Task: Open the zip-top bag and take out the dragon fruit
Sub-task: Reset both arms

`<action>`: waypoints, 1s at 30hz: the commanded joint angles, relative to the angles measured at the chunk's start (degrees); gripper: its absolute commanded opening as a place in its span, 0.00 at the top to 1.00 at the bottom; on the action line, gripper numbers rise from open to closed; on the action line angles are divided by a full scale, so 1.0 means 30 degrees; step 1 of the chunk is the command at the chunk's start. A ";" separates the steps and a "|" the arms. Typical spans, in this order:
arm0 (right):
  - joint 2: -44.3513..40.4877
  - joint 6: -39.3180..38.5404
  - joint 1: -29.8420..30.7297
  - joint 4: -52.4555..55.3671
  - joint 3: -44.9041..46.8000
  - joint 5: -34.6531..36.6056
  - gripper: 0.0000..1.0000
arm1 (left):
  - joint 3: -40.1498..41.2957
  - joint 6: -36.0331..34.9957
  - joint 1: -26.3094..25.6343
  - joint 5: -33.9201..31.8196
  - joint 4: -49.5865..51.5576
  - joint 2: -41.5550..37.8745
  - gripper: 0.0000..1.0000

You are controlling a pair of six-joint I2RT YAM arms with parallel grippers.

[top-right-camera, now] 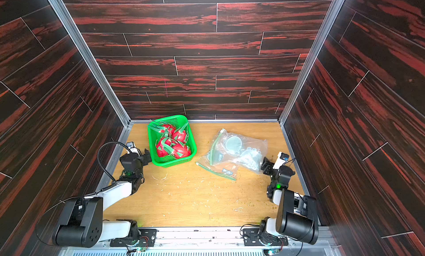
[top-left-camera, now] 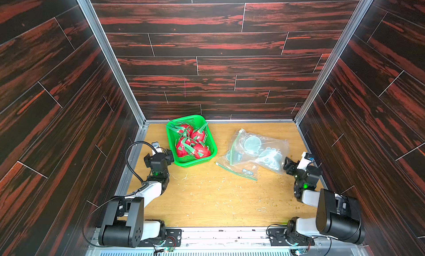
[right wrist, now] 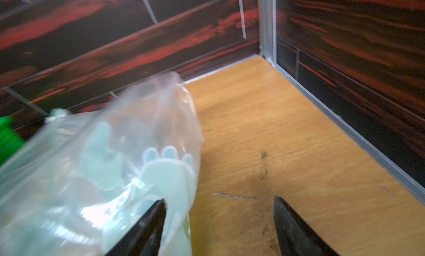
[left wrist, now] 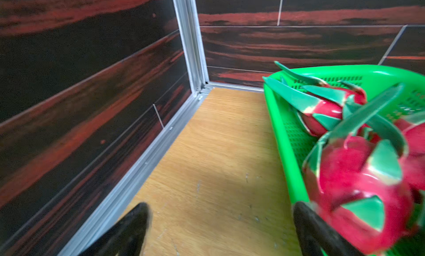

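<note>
Several red-pink dragon fruit (top-left-camera: 192,143) (top-right-camera: 172,143) (left wrist: 358,181) with green scales lie piled in a green perforated basket (top-left-camera: 195,163) (top-right-camera: 175,163) (left wrist: 279,128). None is in the bag. The clear zip-top bag (top-left-camera: 257,151) (top-right-camera: 239,151) (right wrist: 103,174) lies crumpled on the wooden table at the right, its green zip strip (top-left-camera: 236,172) parted. My left gripper (top-left-camera: 170,154) (top-right-camera: 147,154) (left wrist: 220,206) is open beside the basket's near left corner, holding nothing. My right gripper (top-left-camera: 287,165) (top-right-camera: 265,164) (right wrist: 219,200) is open at the bag's right end, one finger against the plastic.
Dark wood-patterned walls close in the table (top-left-camera: 207,197) on three sides, with aluminium rails at the corners. The basket stands near the back wall. Small crumbs and fibres are scattered over the table's middle and right side.
</note>
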State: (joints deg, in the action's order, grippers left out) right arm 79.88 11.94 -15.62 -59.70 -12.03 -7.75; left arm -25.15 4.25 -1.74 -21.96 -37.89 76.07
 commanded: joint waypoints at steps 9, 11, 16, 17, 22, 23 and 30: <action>0.3323 -0.2077 0.2708 -0.7016 0.0693 0.1682 0.16 | 0.1768 0.0225 0.0316 0.1400 -0.3985 0.1973 0.00; 0.3283 -0.2474 0.3157 -0.5456 -0.0056 0.2434 0.03 | 0.1703 0.0237 0.0316 0.1287 -0.4372 0.2589 0.00; 0.3228 -0.2582 0.3444 -0.1893 -0.1867 0.3187 0.02 | 0.1876 0.0135 0.0310 0.1118 -0.6842 0.4490 0.00; 0.3206 -0.2604 0.3466 -0.1859 -0.1906 0.3147 0.02 | 0.1630 0.0258 0.0319 0.0949 -0.6141 0.4390 0.00; 0.3202 -0.2606 0.3476 -0.1845 -0.1893 0.3108 0.02 | 0.0560 0.0618 0.0521 0.1004 -0.3646 0.4167 0.00; 0.3199 -0.2638 0.3476 -0.1850 -0.1906 0.3083 0.02 | 0.0505 0.0579 0.0535 0.1051 -0.3374 0.4059 0.00; 0.3199 -0.2642 0.3477 -0.1823 -0.1907 0.3083 0.02 | 0.0536 0.0568 0.0550 0.1072 -0.3459 0.4072 0.00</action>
State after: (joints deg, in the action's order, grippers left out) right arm 90.21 4.82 -5.48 -65.87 -17.47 1.10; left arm -22.26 5.72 -0.36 -18.39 -49.04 88.82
